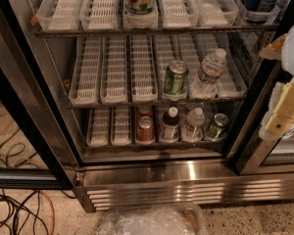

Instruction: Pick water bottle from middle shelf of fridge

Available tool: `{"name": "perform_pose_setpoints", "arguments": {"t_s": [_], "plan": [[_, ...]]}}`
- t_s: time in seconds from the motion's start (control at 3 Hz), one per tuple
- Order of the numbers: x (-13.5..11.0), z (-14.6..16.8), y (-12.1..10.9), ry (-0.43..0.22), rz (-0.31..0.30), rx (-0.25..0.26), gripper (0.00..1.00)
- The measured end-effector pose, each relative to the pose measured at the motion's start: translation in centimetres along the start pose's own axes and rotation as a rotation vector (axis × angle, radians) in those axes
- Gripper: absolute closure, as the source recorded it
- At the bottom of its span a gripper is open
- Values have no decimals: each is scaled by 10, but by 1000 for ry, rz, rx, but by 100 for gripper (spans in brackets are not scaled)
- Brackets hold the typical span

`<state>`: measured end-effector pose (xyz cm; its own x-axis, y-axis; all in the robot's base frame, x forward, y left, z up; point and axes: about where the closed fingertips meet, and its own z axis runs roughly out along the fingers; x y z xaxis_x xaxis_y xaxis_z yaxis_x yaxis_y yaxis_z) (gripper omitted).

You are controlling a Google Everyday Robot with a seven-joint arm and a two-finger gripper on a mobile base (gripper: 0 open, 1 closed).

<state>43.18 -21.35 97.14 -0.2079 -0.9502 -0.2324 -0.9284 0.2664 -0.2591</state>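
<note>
Fridge (152, 177) middle shelf (115, 77) holds water bottle (208, 75), apart from end effector (284, 114); grip unclear.

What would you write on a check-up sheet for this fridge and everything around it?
Surface: middle shelf, white lane trays, mostly bare.
Job's things: water bottle standing in a right-hand lane of the fridge.
Clutter: green can just left of it; cans and bottles on the shelf below.
Grippers: pincer at the right edge, outside the shelves, apart from the bottle.
Cables: tangled cables on the floor, lower left.
Surroundings: crinkly clear plastic on the speckled floor in front.
</note>
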Motion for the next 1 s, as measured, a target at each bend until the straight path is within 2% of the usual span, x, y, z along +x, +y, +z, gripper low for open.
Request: {"name": "perform_pose_setpoints", "arguments": {"t_s": [0.33, 0.67, 1.0], "plan": [[1, 6, 17, -62, 10, 23, 0], [-3, 16, 35, -162, 37, 49, 0], [-13, 27, 49, -299, 75, 70, 0]]}}
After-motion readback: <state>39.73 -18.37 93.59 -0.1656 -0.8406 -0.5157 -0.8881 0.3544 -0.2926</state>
